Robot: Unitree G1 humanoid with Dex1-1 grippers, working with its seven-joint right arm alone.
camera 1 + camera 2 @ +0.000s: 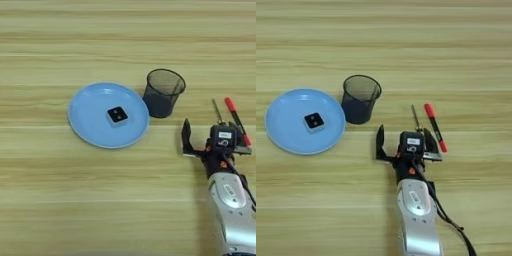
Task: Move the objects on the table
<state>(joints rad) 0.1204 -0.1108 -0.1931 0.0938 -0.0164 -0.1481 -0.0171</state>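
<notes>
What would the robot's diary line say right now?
hand: open, empty, beside red-and-black marker | black block: on blue plate | mesh cup: upright

We see the worktop (pixel 60 200), a wide light-wood surface filling both views edge to edge. Its long plank grain runs horizontally in pale yellow-tan bands. Even, soft light falls across it, leaving only faint shadows on the wood.

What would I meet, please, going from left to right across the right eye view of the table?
Blue plate with the black block on it → black mesh cup → right gripper, fingers spread → red-and-black marker by its right finger.
</notes>
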